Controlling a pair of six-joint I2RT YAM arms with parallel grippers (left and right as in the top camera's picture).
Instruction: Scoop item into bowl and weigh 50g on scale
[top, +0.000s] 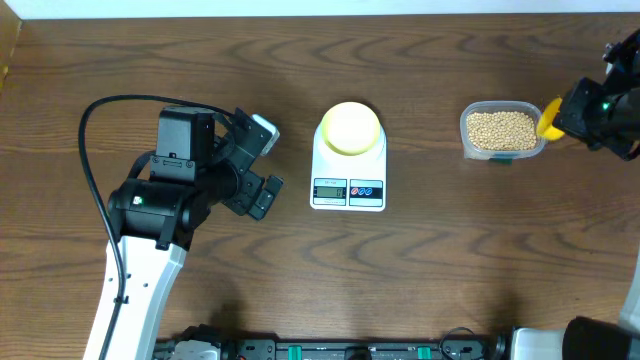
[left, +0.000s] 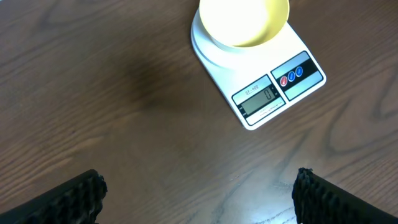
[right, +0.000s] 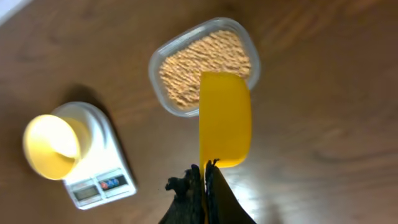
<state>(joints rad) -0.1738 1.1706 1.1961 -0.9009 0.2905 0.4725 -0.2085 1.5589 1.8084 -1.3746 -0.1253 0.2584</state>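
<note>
My right gripper (right: 205, 173) pinches a yellow plastic scoop (right: 225, 118) by the clear plastic tub (top: 466, 140) of small tan beans (top: 501, 128) near the worktop's (top: 420, 280) right edge. The pale yellow round bowl (top: 350, 127) sits on the white digital scale (top: 348, 190), mid-worktop. My left gripper (left: 199, 196) gapes wide.

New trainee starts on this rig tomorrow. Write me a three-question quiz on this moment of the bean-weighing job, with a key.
1. True or false: the bowl on the scale already holds beans.
2. Pick one: the right gripper is shut on (A) the yellow scoop, (B) the bowl, (C) nothing.
3. Short answer: where do the beans lie?

Key
1. False: the bowl is empty.
2. A.
3. In the clear tub, to the right of the scale in the overhead view.
</note>
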